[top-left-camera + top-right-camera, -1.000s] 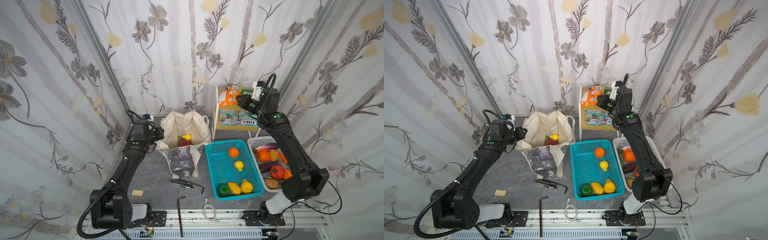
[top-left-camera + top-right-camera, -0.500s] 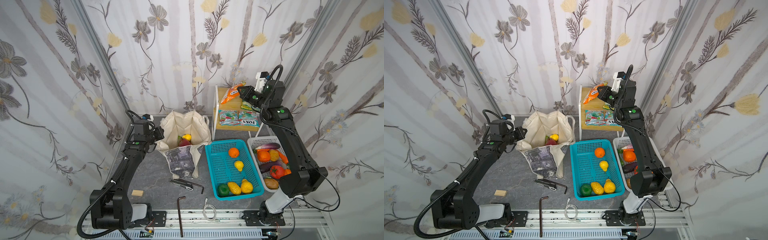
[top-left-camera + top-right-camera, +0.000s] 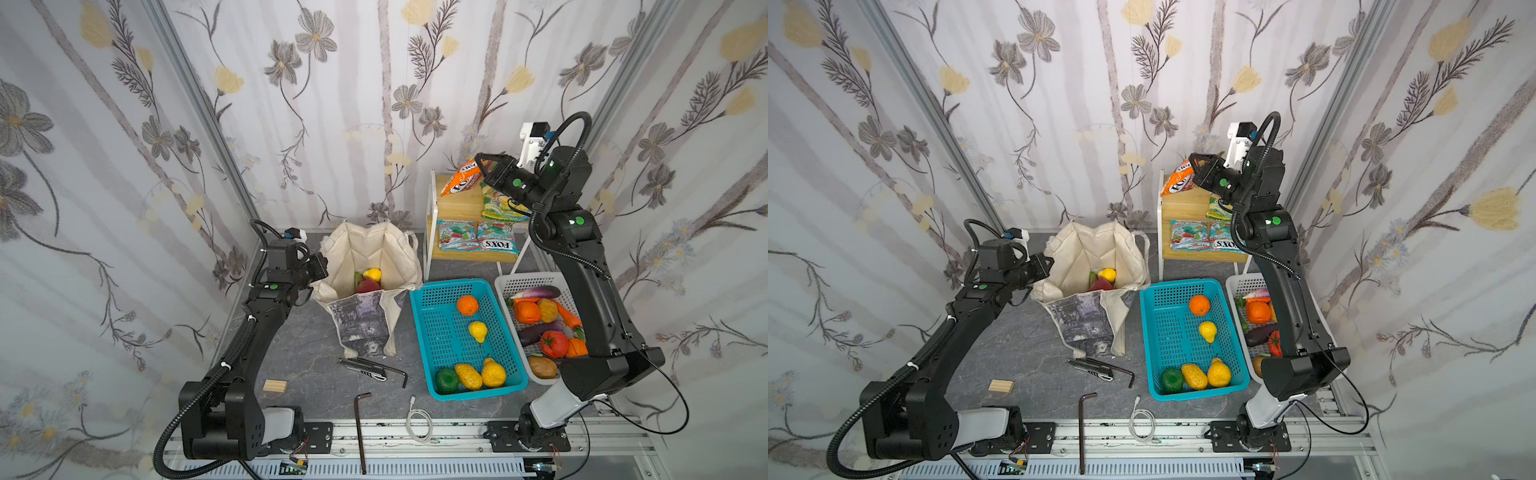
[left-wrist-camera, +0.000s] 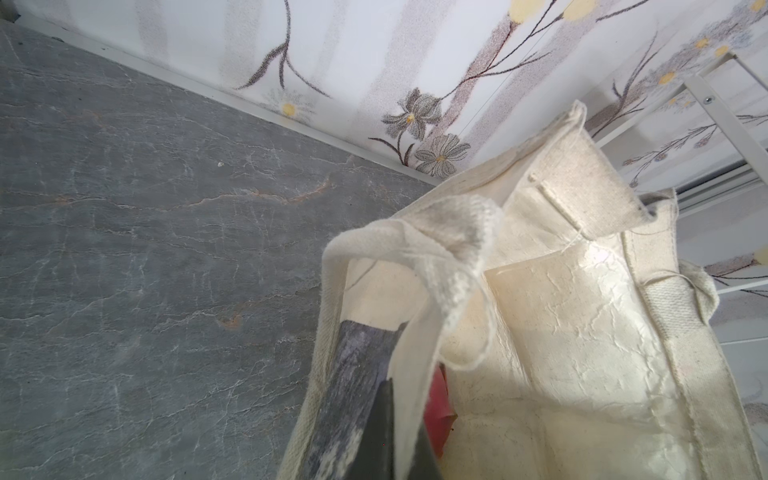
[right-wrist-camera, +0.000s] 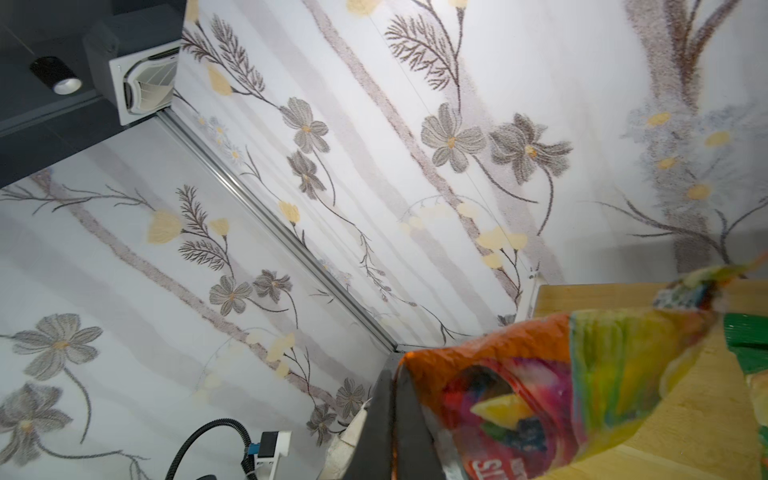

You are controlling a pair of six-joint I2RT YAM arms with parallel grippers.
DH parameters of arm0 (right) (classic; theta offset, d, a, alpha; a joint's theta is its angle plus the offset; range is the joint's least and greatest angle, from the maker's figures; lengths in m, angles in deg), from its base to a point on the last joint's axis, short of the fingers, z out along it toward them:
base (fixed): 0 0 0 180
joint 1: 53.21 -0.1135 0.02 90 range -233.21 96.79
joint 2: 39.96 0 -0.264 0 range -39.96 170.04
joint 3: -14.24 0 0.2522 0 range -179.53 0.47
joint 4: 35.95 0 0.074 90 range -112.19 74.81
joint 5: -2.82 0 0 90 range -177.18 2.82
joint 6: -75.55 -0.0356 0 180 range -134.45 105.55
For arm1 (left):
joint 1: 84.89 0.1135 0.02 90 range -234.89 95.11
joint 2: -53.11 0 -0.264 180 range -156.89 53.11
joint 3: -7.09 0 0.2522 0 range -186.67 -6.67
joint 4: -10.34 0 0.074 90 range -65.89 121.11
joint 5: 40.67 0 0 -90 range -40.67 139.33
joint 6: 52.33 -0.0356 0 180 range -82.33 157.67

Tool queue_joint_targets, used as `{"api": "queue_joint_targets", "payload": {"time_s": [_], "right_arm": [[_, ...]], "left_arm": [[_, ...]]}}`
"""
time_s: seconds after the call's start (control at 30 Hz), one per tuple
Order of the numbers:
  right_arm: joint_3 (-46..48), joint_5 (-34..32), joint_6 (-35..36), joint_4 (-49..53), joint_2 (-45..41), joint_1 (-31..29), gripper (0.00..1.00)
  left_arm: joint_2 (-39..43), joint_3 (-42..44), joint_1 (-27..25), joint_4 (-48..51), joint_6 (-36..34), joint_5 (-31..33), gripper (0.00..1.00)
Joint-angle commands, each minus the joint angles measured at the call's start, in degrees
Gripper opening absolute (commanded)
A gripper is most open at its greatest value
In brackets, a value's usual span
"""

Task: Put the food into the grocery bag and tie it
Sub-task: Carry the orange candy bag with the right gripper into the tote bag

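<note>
In both top views the left gripper (image 3: 319, 276) stood at the 9 o'clock rim of the grocery bag (image 3: 370, 249), with its jaws closed on the cream cloth of that rim. The left wrist view confirmed the grip. A dark finger (image 4: 374, 440) pressed a fold of the rim, and a cream handle (image 4: 415, 237) looped just beyond it.

The bag stood on the grey table (image 3: 299, 353) with its mouth open and a grey-purple print on its 6 o'clock side. Inside it, a yellow lemon (image 3: 372, 273) touched a pink dragon fruit (image 3: 368, 286). The left wrist view showed only a red sliver of that fruit.

A wooden shelf rack (image 3: 457, 203) stood at the bag's 3 o'clock. The right gripper (image 3: 481, 165) hung above the rack's top board, with its jaws closed on one end of an orange snack packet (image 3: 462, 180). The packet trailed toward 8 o'clock from the fingertips. Whether its lower corner touched the board could not be told. The bag lay well apart from this gripper, also toward 8 o'clock.

The right wrist view showed the packet's (image 5: 540, 395) glossy face, which was orange with a yellow-green band and blurred. The top views showed that face only as a narrow orange strip with white lettering. A green-and-yellow packet (image 3: 498, 205) lay on the top board beneath the right arm's wrist.
</note>
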State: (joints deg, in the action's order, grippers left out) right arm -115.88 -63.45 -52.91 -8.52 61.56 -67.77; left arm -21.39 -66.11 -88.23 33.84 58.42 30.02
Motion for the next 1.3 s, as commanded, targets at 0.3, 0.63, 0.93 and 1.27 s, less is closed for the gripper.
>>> {"api": "queue_joint_targets", "payload": {"time_s": [0.3, 0.63, 0.93, 1.27], "right_arm": [[2.8, -3.4, 7.0, 0.9, -1.1, -19.8, 0.00], [8.4, -3.0, 5.1, -3.5, 7.2, -28.3, 0.00], [7.6, -4.5, 4.0, -6.9, 19.1, -30.1, 0.00], [2.8, -17.1, 7.6, 1.9, 30.9, -30.0, 0.00]], "left_arm": [[0.2, -0.1, 0.0, -1.4, -0.5, -0.5, 0.00], [0.1, -0.1, -0.1, -1.4, -0.5, -0.8, 0.00], [-0.1, -0.2, -0.1, -1.4, -0.4, -1.2, 0.00], [0.1, -0.2, -0.1, -1.4, -0.5, -1.1, 0.00]]}}
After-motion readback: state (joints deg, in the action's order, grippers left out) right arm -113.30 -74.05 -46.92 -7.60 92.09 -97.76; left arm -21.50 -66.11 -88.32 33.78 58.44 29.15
